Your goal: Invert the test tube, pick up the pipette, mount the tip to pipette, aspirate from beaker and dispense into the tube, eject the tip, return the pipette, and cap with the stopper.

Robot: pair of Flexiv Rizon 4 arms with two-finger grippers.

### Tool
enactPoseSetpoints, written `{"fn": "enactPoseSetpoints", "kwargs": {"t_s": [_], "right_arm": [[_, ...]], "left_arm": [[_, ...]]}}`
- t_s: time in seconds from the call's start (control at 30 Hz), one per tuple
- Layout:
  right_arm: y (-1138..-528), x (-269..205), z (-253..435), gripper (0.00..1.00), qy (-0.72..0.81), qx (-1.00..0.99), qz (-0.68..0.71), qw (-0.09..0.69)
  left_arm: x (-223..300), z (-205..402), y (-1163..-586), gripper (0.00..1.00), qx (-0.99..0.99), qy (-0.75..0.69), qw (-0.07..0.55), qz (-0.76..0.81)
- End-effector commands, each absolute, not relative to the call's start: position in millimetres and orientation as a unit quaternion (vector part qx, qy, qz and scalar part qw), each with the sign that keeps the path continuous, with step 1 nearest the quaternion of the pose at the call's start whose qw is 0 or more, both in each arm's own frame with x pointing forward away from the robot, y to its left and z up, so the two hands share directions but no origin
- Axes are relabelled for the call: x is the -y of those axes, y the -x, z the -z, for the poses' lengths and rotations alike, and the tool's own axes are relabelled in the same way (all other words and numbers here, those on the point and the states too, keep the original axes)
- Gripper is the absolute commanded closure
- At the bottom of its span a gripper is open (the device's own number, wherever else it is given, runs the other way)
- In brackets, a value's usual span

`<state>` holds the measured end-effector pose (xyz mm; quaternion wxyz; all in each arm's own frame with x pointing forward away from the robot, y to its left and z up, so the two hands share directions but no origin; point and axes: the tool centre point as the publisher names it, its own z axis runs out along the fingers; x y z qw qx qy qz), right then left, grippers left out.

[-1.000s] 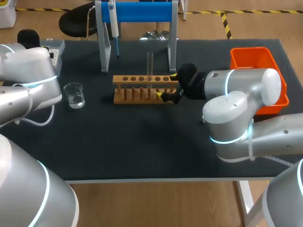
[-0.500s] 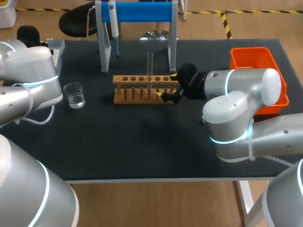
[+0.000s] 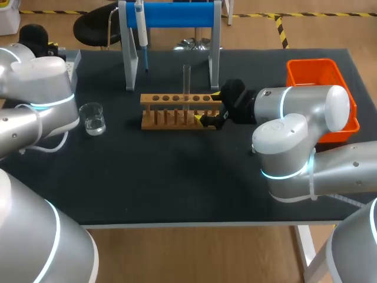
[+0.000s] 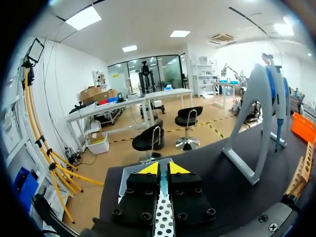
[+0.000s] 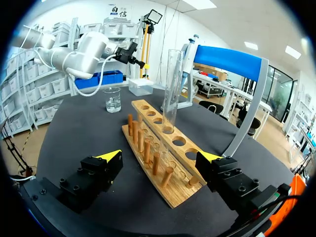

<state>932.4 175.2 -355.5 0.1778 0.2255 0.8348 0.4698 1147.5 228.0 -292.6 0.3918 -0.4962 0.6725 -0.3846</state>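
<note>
Right gripper (image 5: 160, 163) is spread wide, yellow tips either side of the near end of the wooden rack (image 5: 174, 193), not gripping it. Just ahead, the glass test tube (image 5: 171, 84) stands upright in a rack hole, and the beaker (image 5: 113, 99) sits farther beyond. Left gripper (image 4: 162, 169) is pinched together on something thin. The pipette (image 4: 278, 98) hangs on its stand (image 4: 249, 128), ahead and off to one side.

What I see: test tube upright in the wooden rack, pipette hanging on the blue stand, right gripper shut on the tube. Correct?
One error: the right gripper is open, the test tube untouched ahead of it, as the right wrist view shows. The tube is upright in the wooden rack; the pipette hangs on the blue stand.
</note>
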Motion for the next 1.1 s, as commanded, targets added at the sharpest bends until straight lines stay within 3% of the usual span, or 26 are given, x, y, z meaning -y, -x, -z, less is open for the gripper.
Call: {"fn": "enactPoseSetpoints", "kwargs": {"t_s": [0.03, 0.37, 0.93, 1.1], "right_arm": [[-932.3, -174.9, 354.4, 0.0, -0.225, -0.836, -0.468, 0.177], [-932.3, -174.9, 354.4, 0.0, -0.225, -0.836, -0.468, 0.177], [-932.3, -174.9, 354.4, 0.0, -0.225, -0.836, -0.468, 0.177], [-932.3, -174.9, 354.4, 0.0, -0.225, -0.836, -0.468, 0.177]], "left_arm": [[-222.8, 279.4, -1134.3, 1.0, -0.68, 0.48, 0.393, 0.391], [-179.6, 219.9, -1073.0, 1.0, -0.765, 0.35, 0.325, 0.431], [-179.6, 219.9, -1073.0, 1.0, -0.765, 0.35, 0.325, 0.431], [-134.8, 201.0, -1041.0, 1.0, -0.812, 0.27, 0.274, 0.438]]}}
